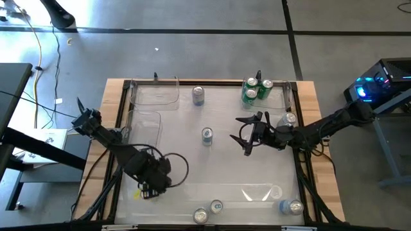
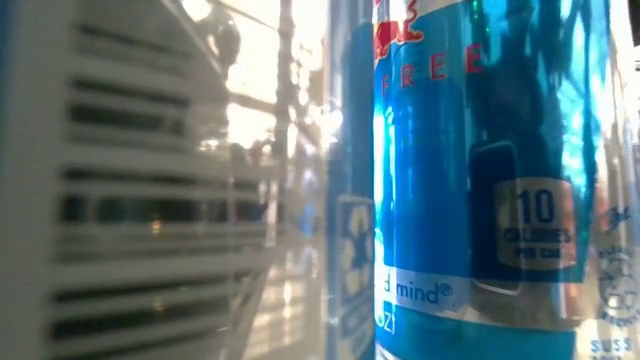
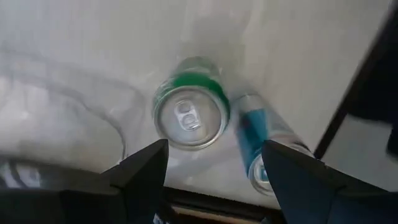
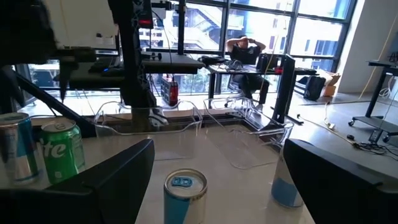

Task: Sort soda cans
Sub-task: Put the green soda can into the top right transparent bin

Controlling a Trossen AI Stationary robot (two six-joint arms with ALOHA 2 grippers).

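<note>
Hovering left gripper (image 3: 214, 180), fingers spread wide, green can (image 3: 190, 102) just beyond them, blue can (image 3: 264, 146) beside it.

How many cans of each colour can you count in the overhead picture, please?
Green cans: 3
Blue or silver cans: 6
Total: 9 in plain sight; more may be hidden.

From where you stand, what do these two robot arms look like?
Both are dark, jointed arms trailing black cable loops. The left tool shows a small yellow mark; the right tool ends in two thin black prongs. Up close, its fingers are broad, matte black wedges.
</note>
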